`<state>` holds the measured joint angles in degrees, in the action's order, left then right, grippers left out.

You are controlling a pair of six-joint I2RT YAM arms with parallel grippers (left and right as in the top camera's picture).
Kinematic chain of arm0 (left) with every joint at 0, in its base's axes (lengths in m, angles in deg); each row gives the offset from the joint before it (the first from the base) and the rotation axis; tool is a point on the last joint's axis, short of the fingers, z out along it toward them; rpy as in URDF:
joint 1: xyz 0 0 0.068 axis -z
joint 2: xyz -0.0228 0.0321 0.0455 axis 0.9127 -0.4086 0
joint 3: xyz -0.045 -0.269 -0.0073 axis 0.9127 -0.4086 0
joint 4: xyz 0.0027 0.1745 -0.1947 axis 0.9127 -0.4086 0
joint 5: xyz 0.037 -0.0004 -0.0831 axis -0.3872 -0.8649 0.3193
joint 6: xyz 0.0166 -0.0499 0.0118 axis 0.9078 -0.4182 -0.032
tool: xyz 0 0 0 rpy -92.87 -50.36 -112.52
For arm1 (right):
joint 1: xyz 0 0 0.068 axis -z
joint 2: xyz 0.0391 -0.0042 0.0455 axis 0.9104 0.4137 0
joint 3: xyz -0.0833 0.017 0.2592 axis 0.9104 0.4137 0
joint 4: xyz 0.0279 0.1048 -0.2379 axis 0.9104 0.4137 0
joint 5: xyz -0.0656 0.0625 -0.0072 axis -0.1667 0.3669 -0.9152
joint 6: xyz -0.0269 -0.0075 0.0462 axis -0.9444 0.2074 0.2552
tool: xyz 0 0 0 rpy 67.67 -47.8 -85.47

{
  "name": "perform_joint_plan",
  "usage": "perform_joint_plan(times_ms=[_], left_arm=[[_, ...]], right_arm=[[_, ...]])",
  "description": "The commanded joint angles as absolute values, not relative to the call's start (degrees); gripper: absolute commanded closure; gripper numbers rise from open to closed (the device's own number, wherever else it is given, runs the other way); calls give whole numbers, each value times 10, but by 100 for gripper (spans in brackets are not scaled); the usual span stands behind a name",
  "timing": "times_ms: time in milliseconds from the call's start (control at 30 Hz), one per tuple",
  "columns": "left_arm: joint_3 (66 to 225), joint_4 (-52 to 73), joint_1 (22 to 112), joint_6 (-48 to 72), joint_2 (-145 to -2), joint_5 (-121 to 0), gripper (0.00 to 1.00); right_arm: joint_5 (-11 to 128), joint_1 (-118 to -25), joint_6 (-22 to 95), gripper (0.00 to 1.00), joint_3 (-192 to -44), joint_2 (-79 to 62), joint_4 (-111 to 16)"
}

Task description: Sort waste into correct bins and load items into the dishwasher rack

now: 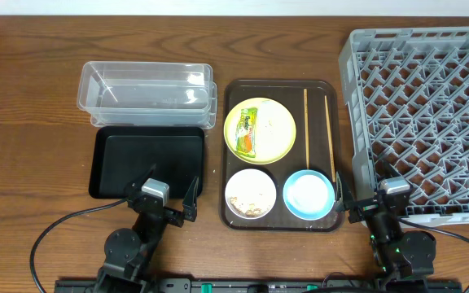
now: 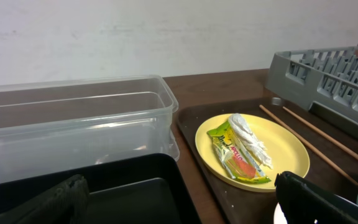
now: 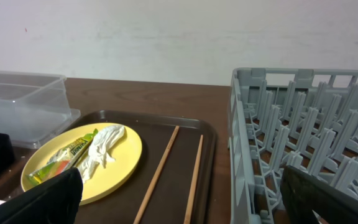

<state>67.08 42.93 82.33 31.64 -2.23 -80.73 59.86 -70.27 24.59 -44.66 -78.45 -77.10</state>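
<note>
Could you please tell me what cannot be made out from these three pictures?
- Rack: in the overhead view its right side is cut off by the picture's edge.
- Blue bowl: in the overhead view, glare hides whether anything lies inside; in the left wrist view it is cut off at the right edge.
- White scrap: in the overhead view it is too pale against the plate to pick out.
- Wrapper: its print is too small to read in any view.

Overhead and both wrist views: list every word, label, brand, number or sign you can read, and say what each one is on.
Small green-and-orange snack wrapper on the round yellow-green plate: dark print on a yellow patch, too small and blurred to read in any view.
No other word, number or sign shows in any view.
</note>
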Motion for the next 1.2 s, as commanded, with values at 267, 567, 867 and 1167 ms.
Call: perform_joint_plan(times_ms=[267,567,867,1167], left_arm=[[661,434,823,307,-19,-794,3],[663,540,823,300,-19,-685,2],[827,432,823,255,-113,-686,2],[1192,84,824,255,-476,-641,2]], right_arm=[[598,-697,243,1,-444,-787,-772],[606,-697,289,1,-444,-787,-782],[695,-697,370,1,-533,-771,-790],[703,-697,344,1,-768,-565,-494]])
